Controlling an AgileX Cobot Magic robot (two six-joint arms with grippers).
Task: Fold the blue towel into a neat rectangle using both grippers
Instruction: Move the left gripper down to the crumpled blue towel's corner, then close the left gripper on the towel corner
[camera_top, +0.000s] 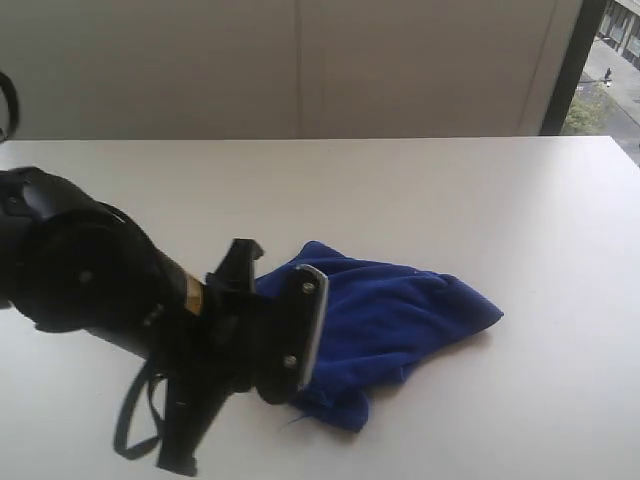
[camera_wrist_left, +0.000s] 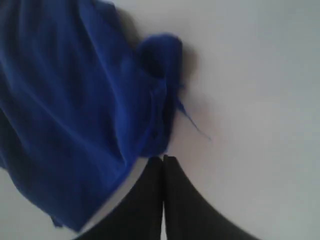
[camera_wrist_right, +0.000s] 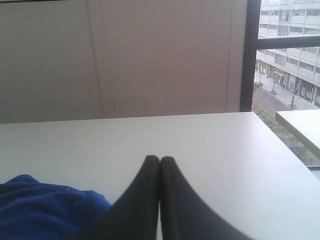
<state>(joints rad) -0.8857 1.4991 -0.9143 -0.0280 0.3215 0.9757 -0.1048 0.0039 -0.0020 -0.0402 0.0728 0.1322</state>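
The blue towel (camera_top: 400, 310) lies crumpled in a loose heap on the white table (camera_top: 450, 190), near its middle. My left arm (camera_top: 100, 280) reaches in from the left, and its wrist (camera_top: 290, 335) covers the towel's near-left edge and hides the fingertips in the exterior view. In the left wrist view the left gripper (camera_wrist_left: 163, 158) is shut, its tips right at the hem of the blue towel (camera_wrist_left: 75, 110), with no cloth seen between them. The right gripper (camera_wrist_right: 160, 159) is shut and empty high over bare table, the blue towel (camera_wrist_right: 45, 205) beside it. It is out of the exterior view.
A loose blue thread (camera_wrist_left: 192, 120) trails from the towel's bunched corner. A pale wall (camera_top: 300, 70) stands behind the table, with a window (camera_top: 610, 70) at the far right. A second tabletop (camera_wrist_right: 300, 125) shows beyond the table's right edge.
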